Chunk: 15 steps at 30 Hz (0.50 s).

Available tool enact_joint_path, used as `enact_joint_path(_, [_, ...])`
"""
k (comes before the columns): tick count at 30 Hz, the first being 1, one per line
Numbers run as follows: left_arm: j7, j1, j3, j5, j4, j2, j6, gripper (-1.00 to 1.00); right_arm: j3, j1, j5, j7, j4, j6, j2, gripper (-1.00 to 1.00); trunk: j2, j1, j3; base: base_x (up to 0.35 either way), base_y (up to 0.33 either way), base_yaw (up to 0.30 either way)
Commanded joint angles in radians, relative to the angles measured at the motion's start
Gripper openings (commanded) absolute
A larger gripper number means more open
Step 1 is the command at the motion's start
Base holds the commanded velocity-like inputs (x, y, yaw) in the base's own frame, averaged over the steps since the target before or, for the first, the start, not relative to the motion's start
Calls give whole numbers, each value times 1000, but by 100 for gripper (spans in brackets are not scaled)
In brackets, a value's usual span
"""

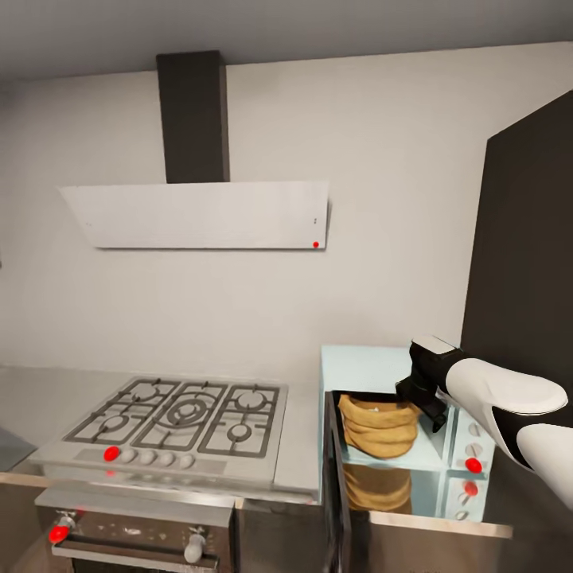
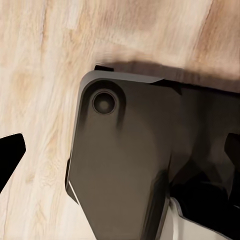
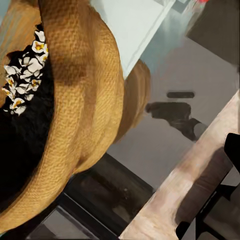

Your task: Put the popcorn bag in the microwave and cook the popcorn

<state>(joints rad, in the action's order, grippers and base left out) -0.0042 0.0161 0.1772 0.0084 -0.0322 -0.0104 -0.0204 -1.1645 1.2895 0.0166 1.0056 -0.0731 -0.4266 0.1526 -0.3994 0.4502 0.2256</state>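
One gripper, the right gripper (image 1: 426, 398), is at the rim of the popcorn bag (image 1: 380, 426); whether its jaws grip the rim cannot be told. Bag position: upright, mouth up, inside the microwave (image 1: 374, 370), door (image 1: 337, 485) open. Right wrist view: white popped popcorn (image 3: 22, 85) inside the bag mouth, hidden in the head view. Left wrist view: dark robot housing (image 2: 130, 165) over wood floor (image 2: 40, 75); jaw state cannot be told.
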Motion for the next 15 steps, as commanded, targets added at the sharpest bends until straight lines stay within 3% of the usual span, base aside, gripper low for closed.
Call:
enact_joint_path(1, [0, 1, 5, 1, -1, 0, -1, 100, 3, 1, 1, 2, -2, -8, 1, 100, -1, 0, 1, -301, 0, 0])
enact_joint_path(13, [0, 1, 5, 1, -1, 0, -1, 100, 4, 1, 1, -7, -2, -5, 1, 100, -1, 0, 4, -321, 0, 0])
enact_joint_path(14, [0, 1, 6, 1, -1, 0, -1, 100, 5, 1, 1, -26, -2, -5, 1, 100, -1, 0, 4, -315, 0, 0])
enact_joint_path(15, [0, 1, 7, 1, -1, 0, -1, 100, 7, 1, -2, -94, -2, -5, 0, 100, -1, 0, 4, -311, 0, 0])
